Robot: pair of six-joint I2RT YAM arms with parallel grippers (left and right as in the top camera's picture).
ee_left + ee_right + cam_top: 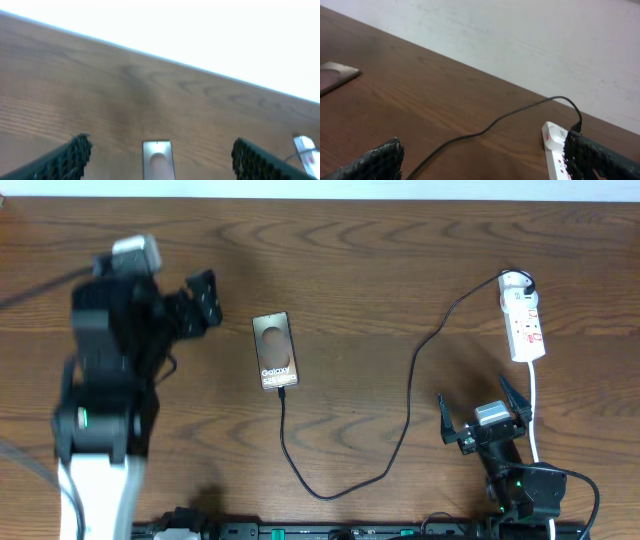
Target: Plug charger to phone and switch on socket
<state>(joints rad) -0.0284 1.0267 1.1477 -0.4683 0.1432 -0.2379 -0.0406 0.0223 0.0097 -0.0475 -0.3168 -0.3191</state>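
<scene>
1. Socket position, overhead view: the socket (525, 320) lies on the surface (380, 260) at far right. Its long axis runs away from the robot with a slight tilt.
   - The right claw (471, 390) sits just short of the socket's near end. Its fingers are spread, it holds nothing, and it points roughly along that axis.
   - The left claw (203, 302) is well apart from the socket, near the phone (274, 352).
   - Judgement: the right arm is the nearer one for the switch.
   - The charger (400, 430) leaves the socket's far end, loops toward the robot and meets the phone's near short edge. Whether its tip is fully seated cannot be told.

2. Left wrist view: the left claw's fingers (65, 160) are spread wide with nothing gripped.
   - One end of the phone (158, 160) shows low and central between them.
   - The socket (307, 152) is only a sliver at the right edge.
   - The junction of cable and phone is out of frame.

3. Right wrist view: the right claw is spread and empty.
   - The socket (554, 147) lies ahead and right of centre, partly hidden behind one finger (600, 160).
   - This view shows the charger (495, 122) entering the socket's far end and trailing left, closer than the overhead view does.
   - Only a corner of the phone (335, 77) appears, at the left edge.
</scene>
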